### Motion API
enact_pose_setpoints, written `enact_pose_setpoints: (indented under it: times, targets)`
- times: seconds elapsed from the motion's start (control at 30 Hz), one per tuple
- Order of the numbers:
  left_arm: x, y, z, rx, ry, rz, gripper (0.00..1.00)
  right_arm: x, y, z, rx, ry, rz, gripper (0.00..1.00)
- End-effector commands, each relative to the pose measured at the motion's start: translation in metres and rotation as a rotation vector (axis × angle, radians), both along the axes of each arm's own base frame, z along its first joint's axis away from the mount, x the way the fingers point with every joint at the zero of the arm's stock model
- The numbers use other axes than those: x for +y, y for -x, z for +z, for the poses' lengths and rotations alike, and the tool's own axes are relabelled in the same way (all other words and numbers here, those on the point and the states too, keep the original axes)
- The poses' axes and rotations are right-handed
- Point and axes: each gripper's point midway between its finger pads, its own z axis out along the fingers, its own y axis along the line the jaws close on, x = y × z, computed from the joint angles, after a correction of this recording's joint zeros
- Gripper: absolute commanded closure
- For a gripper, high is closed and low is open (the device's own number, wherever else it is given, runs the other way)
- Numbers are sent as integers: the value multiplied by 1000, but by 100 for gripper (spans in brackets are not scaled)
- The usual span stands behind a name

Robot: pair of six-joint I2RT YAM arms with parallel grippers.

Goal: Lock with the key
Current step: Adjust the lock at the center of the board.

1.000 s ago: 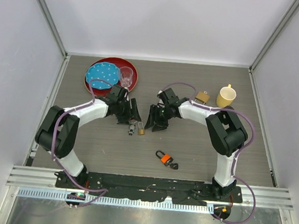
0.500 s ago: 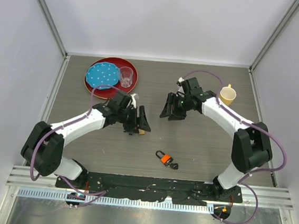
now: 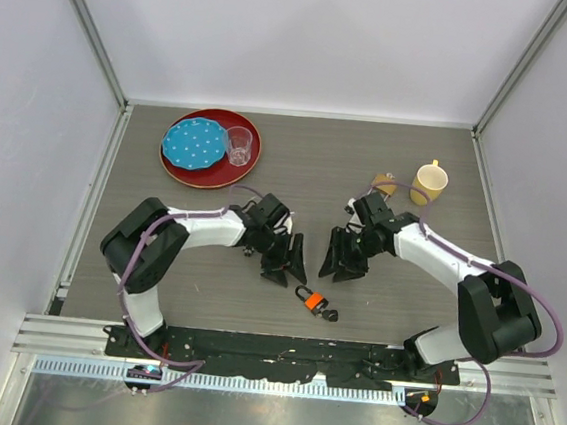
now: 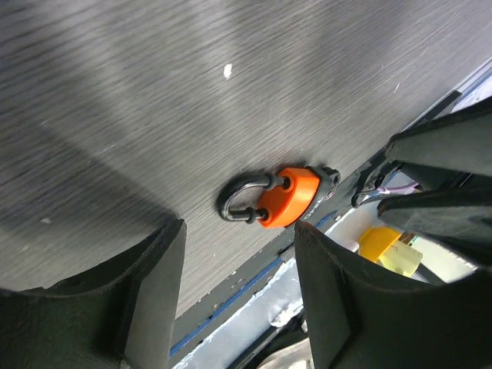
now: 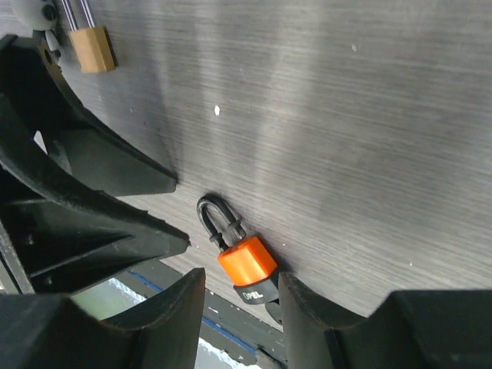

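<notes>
An orange padlock (image 3: 315,300) lies flat on the table near the front edge, and a black key head (image 3: 330,314) sits at its base. My left gripper (image 3: 286,270) is just to its upper left, open and empty. My right gripper (image 3: 339,270) is just to its upper right, also open and empty. The left wrist view shows the padlock (image 4: 288,198) beyond the open gripper (image 4: 238,231). In the right wrist view the padlock (image 5: 246,261) lies on the table past the spread tips of the gripper (image 5: 241,280), with the key head (image 5: 257,293) below it. Neither gripper touches it.
A brass padlock (image 5: 91,48) with a key ring lies behind the left gripper. Another brass padlock (image 3: 384,185) sits by a yellow cup (image 3: 429,181) at the back right. A red plate (image 3: 251,134) at the back left holds a blue dish and a clear glass (image 3: 239,146).
Both arms have swung from the middle of the table toward the front and now flank the orange padlock. The left gripper has moved away from the brass padlock.
</notes>
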Motion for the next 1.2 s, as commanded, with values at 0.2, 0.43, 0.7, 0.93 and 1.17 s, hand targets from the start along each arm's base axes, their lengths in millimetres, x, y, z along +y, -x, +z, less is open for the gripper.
enact_pose_setpoints:
  times: [0.2,0.43,0.7,0.93,1.17]
  targets:
    - [-20,9,-5,80,35,-35,50,6,31,-6,57,-98,-34,55]
    - [-42,-4,5,89,98,-30,55,13,43,-14,107,-134,-60,58]
    - [-78,-34,22,85,165,-16,56,32,29,-7,98,-231,-113,59]
    - [-82,-64,40,-2,132,-38,56,46,10,0,78,-259,-122,58]
    - [-45,-49,50,-1,57,-46,54,29,8,16,43,-146,-72,58]
